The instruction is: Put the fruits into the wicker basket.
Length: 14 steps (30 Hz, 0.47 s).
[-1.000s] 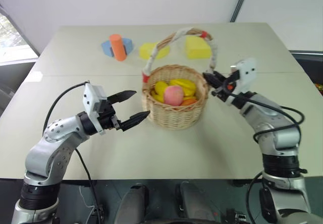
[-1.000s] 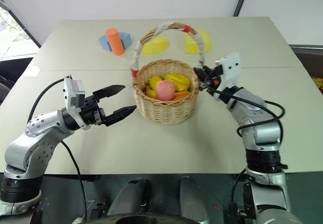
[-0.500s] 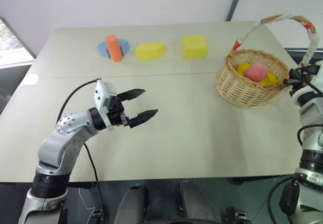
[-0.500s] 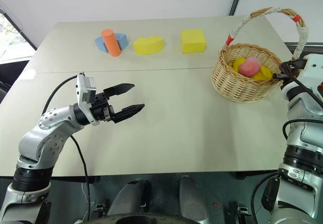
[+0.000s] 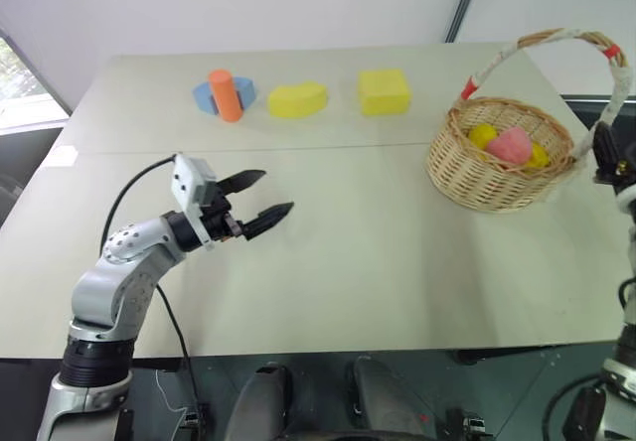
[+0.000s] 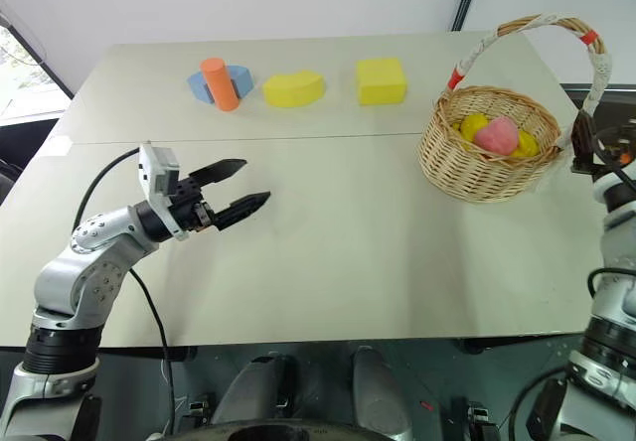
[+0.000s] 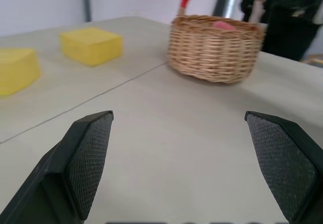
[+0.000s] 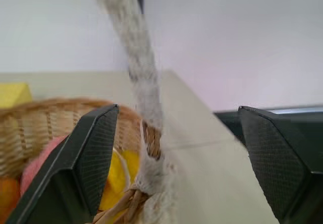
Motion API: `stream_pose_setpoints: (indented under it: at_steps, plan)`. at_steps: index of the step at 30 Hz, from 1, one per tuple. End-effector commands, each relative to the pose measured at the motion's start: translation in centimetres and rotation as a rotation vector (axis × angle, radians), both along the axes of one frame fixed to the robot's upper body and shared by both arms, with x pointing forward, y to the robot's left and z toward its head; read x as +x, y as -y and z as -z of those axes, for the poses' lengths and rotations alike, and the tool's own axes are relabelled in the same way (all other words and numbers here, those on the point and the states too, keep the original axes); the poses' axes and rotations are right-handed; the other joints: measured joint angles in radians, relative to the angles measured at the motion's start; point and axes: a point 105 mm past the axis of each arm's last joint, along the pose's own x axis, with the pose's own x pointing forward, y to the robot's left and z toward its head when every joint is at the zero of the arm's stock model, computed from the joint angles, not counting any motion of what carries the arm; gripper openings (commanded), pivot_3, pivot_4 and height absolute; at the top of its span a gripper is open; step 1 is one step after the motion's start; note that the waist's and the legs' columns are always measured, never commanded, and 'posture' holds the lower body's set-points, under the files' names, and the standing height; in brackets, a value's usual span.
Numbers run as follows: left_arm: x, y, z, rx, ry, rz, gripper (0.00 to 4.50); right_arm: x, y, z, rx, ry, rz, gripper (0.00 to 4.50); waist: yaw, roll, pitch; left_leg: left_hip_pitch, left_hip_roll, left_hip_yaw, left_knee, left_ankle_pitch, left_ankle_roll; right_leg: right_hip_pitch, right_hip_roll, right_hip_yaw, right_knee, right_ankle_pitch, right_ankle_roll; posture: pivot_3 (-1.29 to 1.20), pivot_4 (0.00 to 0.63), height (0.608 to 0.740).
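Now left gripper (image 5: 260, 203) level over table (image 5: 378, 252), fingers spread; right gripper (image 8: 171, 148) parted astride wicker basket (image 5: 497, 168) handle.

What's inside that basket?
In the basket lies a pink peach-like fruit on top, with yellow fruits beside it. Whatever sits beneath them, and the basket's floor, is hidden by the fruit and the wicker wall.

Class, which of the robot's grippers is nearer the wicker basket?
Right. The right gripper sits beside the basket at its handle; the left gripper hovers far across the table.
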Motion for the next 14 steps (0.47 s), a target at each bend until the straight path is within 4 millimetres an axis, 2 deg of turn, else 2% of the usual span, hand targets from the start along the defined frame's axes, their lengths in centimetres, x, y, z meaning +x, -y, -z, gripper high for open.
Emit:
stream_pose_setpoints:
  at_steps: [1, 4, 7, 9, 14]
  plan:
    - [0.8, -3.7, 1.2, 0.077, 0.004, -0.157, 4.50, -1.2, -7.2, 1.2, -0.147, -0.100, -0.413, 3.96, -0.007, 0.000, 0.000, 0.002, 0.000, 0.000, -0.001, 0.000, 0.000, 0.001, 0.000, 0.000, 0.000, 0.000, 0.000, 0.00, 0.150, 0.740]
    - [1.0, -5.1, 2.3, 0.109, -0.012, -0.216, 4.50, -1.9, -10.5, 3.4, -0.182, -0.200, -0.593, 3.96, -0.013, 0.000, 0.000, 0.005, 0.001, 0.000, -0.001, 0.000, 0.000, 0.004, 0.000, 0.000, 0.000, 0.000, 0.000, 0.00, 0.150, 0.740]
    - [0.9, -7.2, 3.8, 0.141, -0.027, -0.299, 4.50, -1.5, -13.3, 6.7, -0.206, -0.310, -0.698, 3.96, -0.013, 0.000, 0.000, 0.012, 0.001, 0.001, -0.001, 0.000, 0.000, 0.011, 0.000, 0.001, -0.001, 0.000, 0.000, 0.00, 0.150, 0.740]
    - [0.7, -7.6, 4.3, 0.143, -0.035, -0.318, 4.50, -1.1, -14.0, 7.6, -0.207, -0.326, -0.715, 3.96, -0.009, 0.000, 0.000, 0.013, 0.001, 0.000, -0.002, 0.000, 0.000, 0.012, 0.000, 0.000, -0.002, 0.000, 0.000, 0.00, 0.150, 0.740]
    - [0.2, -7.8, 4.6, 0.121, -0.045, -0.332, 4.50, -0.4, -14.6, 8.3, -0.168, -0.332, -0.745, 3.96, 0.004, 0.000, 0.000, 0.011, 0.000, 0.000, -0.002, -0.001, 0.001, 0.011, -0.002, 0.000, -0.002, 0.000, 0.000, 0.00, 0.150, 0.740]
